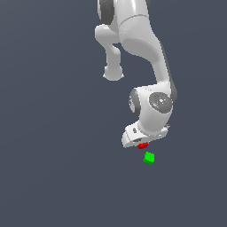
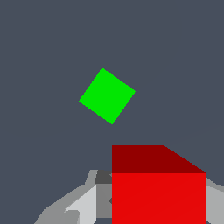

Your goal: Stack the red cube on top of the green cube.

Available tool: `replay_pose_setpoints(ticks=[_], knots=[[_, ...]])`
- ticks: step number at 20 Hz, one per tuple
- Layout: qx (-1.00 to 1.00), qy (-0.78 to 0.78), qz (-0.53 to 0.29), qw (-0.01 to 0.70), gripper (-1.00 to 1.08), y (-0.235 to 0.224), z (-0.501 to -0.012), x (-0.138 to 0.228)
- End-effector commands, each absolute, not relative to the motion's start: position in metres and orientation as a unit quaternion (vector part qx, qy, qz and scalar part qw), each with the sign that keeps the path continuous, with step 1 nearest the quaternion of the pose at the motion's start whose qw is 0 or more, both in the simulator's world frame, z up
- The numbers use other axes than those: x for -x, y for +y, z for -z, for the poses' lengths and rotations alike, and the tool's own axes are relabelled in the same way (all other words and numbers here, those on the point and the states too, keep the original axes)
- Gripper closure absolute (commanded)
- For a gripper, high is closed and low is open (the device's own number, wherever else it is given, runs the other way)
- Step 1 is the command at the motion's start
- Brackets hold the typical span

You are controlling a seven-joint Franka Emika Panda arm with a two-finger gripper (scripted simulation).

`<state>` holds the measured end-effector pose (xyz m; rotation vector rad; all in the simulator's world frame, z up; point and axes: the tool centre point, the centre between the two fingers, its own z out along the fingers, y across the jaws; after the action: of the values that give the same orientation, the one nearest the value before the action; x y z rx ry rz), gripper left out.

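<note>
The red cube (image 2: 158,186) fills the near part of the wrist view, sitting between the grey fingers (image 2: 81,204) of my gripper (image 2: 144,208), which is shut on it. In the exterior view only a sliver of the red cube (image 1: 142,145) shows under the white hand, where my gripper (image 1: 140,143) is mostly hidden. The green cube (image 1: 149,158) rests on the dark grey floor just below and slightly toward the exterior view's right of the red one, with a small gap between them. In the wrist view the green cube (image 2: 107,96) lies apart from the red cube, turned at an angle.
The white arm (image 1: 146,48) reaches down from the top of the exterior view. A plain dark grey floor (image 1: 53,168) surrounds the cubes.
</note>
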<state>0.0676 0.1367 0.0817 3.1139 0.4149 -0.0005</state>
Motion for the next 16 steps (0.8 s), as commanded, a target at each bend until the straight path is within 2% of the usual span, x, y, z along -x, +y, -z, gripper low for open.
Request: replay_pose_setpoints(ticks=[1,16], knots=[[-0.991,0.132,0.000,0.000,1.08,0.145,-0.078,-0.078],[-0.991,0.132,0.000,0.000,1.08,0.174,-0.063,-0.117]])
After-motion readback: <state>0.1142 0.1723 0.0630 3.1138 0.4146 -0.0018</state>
